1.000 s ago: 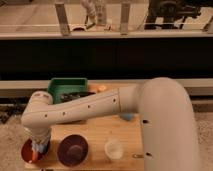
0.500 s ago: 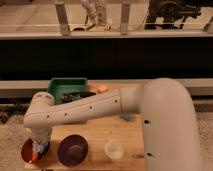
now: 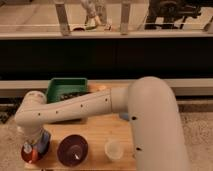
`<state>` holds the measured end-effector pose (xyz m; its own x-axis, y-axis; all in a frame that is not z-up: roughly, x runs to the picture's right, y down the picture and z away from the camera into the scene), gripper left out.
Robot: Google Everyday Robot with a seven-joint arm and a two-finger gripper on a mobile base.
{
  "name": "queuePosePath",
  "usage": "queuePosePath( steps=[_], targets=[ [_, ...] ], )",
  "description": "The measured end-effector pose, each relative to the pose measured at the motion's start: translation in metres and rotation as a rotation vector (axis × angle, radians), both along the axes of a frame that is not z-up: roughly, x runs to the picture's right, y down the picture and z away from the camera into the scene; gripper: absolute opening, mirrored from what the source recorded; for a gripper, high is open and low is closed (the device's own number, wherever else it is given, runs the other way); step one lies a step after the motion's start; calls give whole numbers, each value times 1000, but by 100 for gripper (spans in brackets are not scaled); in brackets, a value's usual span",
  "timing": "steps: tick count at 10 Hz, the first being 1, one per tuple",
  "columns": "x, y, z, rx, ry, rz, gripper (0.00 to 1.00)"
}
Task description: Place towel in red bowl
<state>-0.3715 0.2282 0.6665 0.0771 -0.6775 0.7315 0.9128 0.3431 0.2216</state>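
Your white, smooth-shelled robot arm sweeps from the big rounded body at 4 o'clock across to the elbow at 8 o'clock, then bends down so that the two-finger gripper hangs right over the small round red bowl at the 7 o'clock corner of the pale wooden table. You cannot tell from here whether that pincer is open, closed or clamped on anything; the wrist hides it.

The soft blue cloth towel shows as a bunched fold just at the bowl's 2 o'clock edge, touching or overlapping the rim, tucked against the wrist. Whether it lies fully inside the bowl is hidden from you.

Judge it as light, limp and not fragile: it will drape, sag and trail a corner over the rim instead of holding shape. If you must retake it, pinch a raised fold near its middle so less cloth hangs out.

Just to the 3 o'clock side of the red bowl sits a dark purple round bowl, glossy and shallow, then a small translucent white plastic cup. A green rectangular plastic bin stands at the table's 11 o'clock corner
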Motion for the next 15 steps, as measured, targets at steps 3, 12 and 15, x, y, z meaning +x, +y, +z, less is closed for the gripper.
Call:
queuePosePath(
  steps=[3, 12, 15],
  targets=[
    [-20, 19, -3, -23, -53, -51, 0],
    [-4, 31, 13, -43, -135, -152, 69],
    [2, 25, 12, -43, -206, -178, 77]
  ],
)
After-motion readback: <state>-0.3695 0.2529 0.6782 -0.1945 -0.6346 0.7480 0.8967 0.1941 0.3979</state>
